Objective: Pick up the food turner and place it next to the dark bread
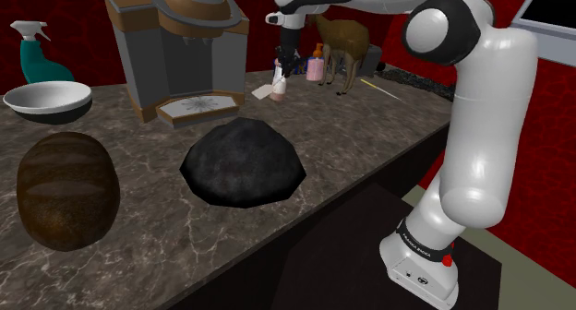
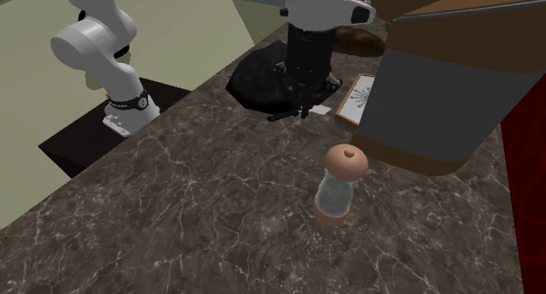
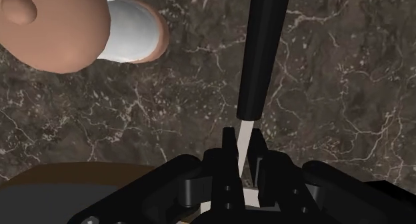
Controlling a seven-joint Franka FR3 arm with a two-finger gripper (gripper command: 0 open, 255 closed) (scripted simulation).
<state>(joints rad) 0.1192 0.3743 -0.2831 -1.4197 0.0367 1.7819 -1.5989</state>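
Between my fingertips, I'm pinching the thin white neck of the food turner (image 3: 263,56). The gripper (image 3: 241,148) is clamped on it, jaws nearly together. Its black handle is running away at 12 o'clock off the fingers, just over the dark marble counter (image 3: 333,89); I can't tell whether it is clear of the surface.

I'm judging it light and rigid, but long. The hold is sitting just off the handle's end, near the tool's middle, which should be keeping swing low. The neck is narrow and looking smooth, so slip or twist in the pinch is the risk.

Pose: the arm (image 1: 462,96) is reaching far out, wrist pointing almost straight down. In the shoulder view I'm sitting at about 1 o'clock from the dark bread (image 1: 243,160), well apart, with the coffee machine (image 1: 175,31) at 1 o'clock of that loaf. A shaker (image 3: 67,29) is standing at 10 o'clock from my fingers, near but not touching.
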